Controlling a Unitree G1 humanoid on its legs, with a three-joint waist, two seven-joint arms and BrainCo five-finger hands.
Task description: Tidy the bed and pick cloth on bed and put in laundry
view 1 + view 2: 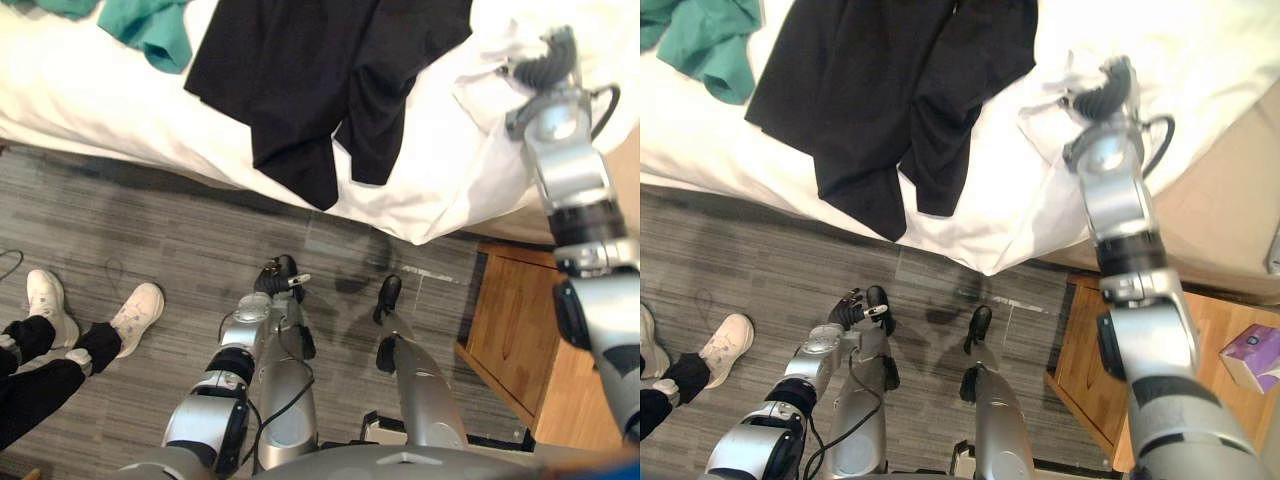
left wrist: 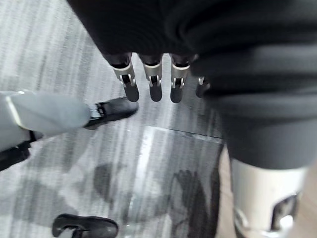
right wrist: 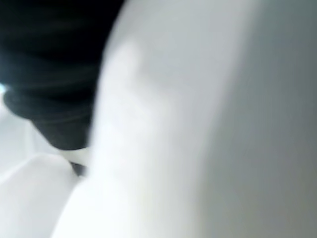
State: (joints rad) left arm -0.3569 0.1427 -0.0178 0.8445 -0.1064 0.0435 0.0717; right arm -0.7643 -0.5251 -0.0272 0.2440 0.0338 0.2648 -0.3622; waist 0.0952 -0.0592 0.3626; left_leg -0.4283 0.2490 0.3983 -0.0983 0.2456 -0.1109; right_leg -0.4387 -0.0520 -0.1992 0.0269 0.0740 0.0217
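A black cloth [image 1: 320, 80] lies spread on the white-sheeted bed [image 1: 90, 90], its ends hanging over the near edge. A teal cloth [image 1: 150, 27] lies at the bed's far left. My right hand [image 1: 1102, 88] is moving fast, well above the bed's right part, to the right of the black cloth and apart from it. A fold of the white sheet [image 1: 1048, 92] is bunched up at its fingers. In the right wrist view, white fabric [image 3: 198, 124] lies right against the hand. My left hand [image 1: 279, 277] hangs low over the grey floor, its fingers [image 2: 151, 82] relaxed and holding nothing.
A person's legs with white shoes [image 1: 138, 310] stand on the floor at the lower left. A wooden bedside cabinet [image 1: 520, 340] sits at the right by the bed's corner, with a purple box [image 1: 1252, 355] on top of it.
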